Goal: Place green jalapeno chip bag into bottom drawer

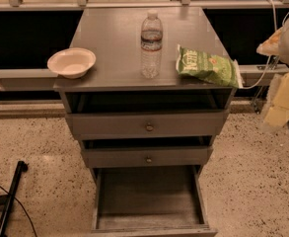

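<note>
The green jalapeno chip bag (207, 66) lies flat on the right side of the grey cabinet top (109, 33), its white edge hanging at the right rim. The bottom drawer (149, 221) is pulled wide open toward me, and its flat grey floor is bare. My gripper (282, 100) shows as pale yellow and white shapes at the right edge of the view. It is off the cabinet's right side, below and to the right of the bag, and not touching it.
A clear water bottle (151, 44) stands upright mid-top, just left of the bag. A pale bowl (71, 62) sits at the top's left front corner. Two shallower drawers with brass knobs (149, 127) are slightly pulled out. A black stand leg (8, 201) lies on the speckled floor at left.
</note>
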Controlling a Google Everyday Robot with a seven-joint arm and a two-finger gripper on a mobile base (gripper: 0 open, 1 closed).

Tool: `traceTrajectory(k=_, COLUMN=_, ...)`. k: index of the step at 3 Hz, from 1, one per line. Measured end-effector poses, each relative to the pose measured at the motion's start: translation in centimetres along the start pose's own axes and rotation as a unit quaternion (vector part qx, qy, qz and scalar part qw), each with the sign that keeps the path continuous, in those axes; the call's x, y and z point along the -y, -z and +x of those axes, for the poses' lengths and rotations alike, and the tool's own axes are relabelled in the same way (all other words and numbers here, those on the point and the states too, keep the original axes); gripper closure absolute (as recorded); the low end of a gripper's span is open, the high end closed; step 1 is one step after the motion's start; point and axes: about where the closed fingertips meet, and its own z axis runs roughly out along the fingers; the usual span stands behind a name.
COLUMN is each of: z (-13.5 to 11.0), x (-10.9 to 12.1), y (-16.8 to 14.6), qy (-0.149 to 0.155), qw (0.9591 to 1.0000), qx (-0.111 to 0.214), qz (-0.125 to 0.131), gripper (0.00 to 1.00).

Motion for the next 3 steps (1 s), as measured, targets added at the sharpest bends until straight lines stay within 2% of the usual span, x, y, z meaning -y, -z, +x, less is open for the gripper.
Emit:
traceTrajectory(k=1, z=0.0, x=0.0, y=0.0, qy=0.000, qw=1.0000, qx=0.000, qz=0.000, gripper=0.00)
traceTrajectory(k=2, z=-0.4, x=4.1, y=-2.2, qy=-0.002, qw=0.9997, qx=0.009, qz=0.024, gripper=0.00)
traceTrajectory(k=3, z=-1.0, x=10.4, y=-5.3, qy=0.010, qw=0.9979, qx=0.019, qz=0.061, gripper=0.00)
